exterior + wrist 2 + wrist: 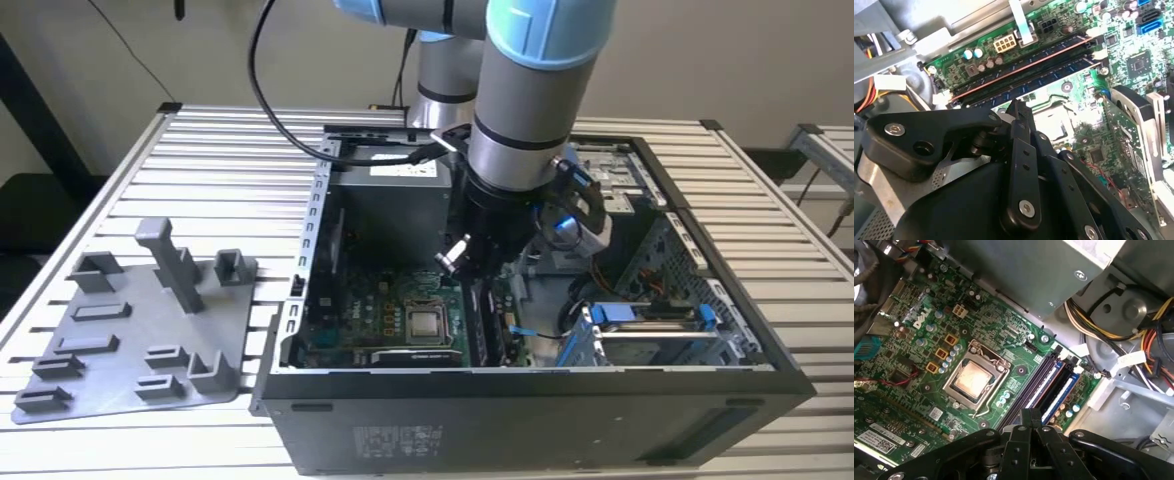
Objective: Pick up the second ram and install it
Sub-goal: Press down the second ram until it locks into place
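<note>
A pale slatted metal table (227,165) stands before a plain beige wall (721,50), seemingly evenly lit.

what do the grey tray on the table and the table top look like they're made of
Grey tray: looks like matte plastic, possibly printed; uniform dull grey, moulded upright posts, no shine. Table: looks like bare metal, likely aluminium; pale silvery ribbed slats with a soft sheen.
</note>
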